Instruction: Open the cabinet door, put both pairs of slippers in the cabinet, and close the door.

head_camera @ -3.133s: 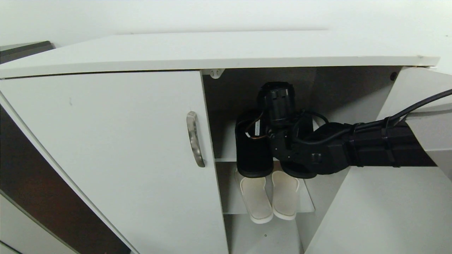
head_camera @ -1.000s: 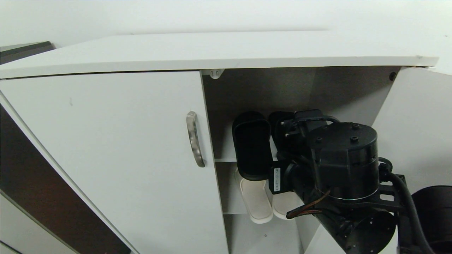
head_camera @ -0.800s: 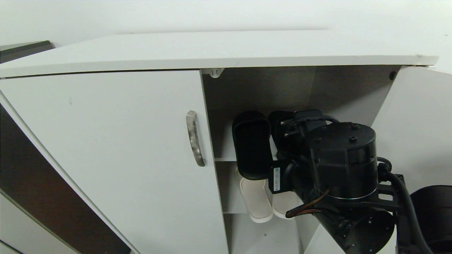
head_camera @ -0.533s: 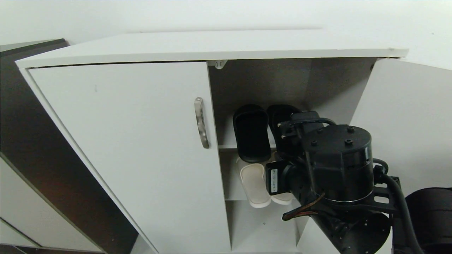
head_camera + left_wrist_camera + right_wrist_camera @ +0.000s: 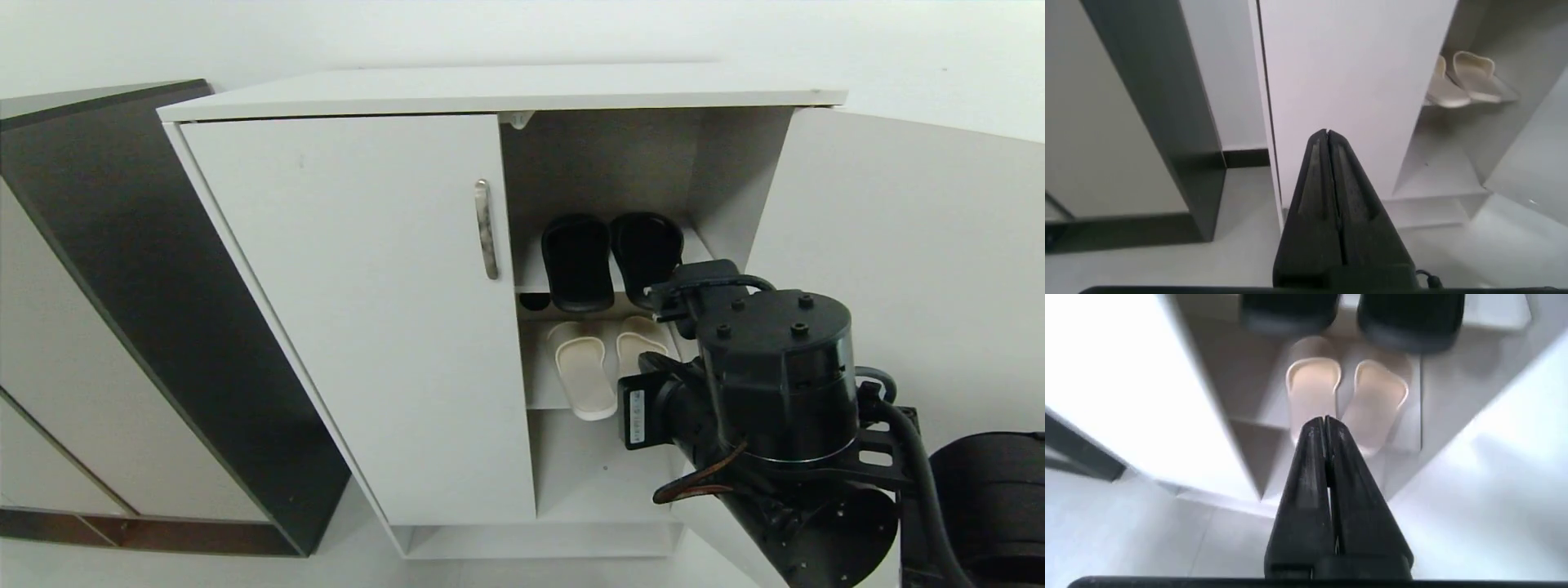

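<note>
Left jaws: pressed together, holding nothing, facing the shut door (image 5: 1355, 82).
Right jaws: pressed together, holding nothing.
Black slippers (image 5: 577, 261): on upper shelf (image 5: 528, 265), ahead of right jaws, apart.
White slippers (image 5: 1313, 384): on lower shelf (image 5: 540, 384), ahead of right jaws, apart.
Open door (image 5: 898, 269): beside right jaws.

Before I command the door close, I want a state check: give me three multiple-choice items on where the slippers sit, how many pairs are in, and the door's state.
1. Where are the black slippers?
A) cabinet floor
B) on the shelf above the white slippers
C) on top of the cabinet

2. How many pairs are inside the cabinet?
A) none
B) one
C) two

3. The right door is:
A) open
B) shut
C) missing

Answers: 1 B, the black pair lies one level above the white pair. 2 C, one black and one white pair show. 3 A, it is swung aside, leaving the inside exposed.
</note>
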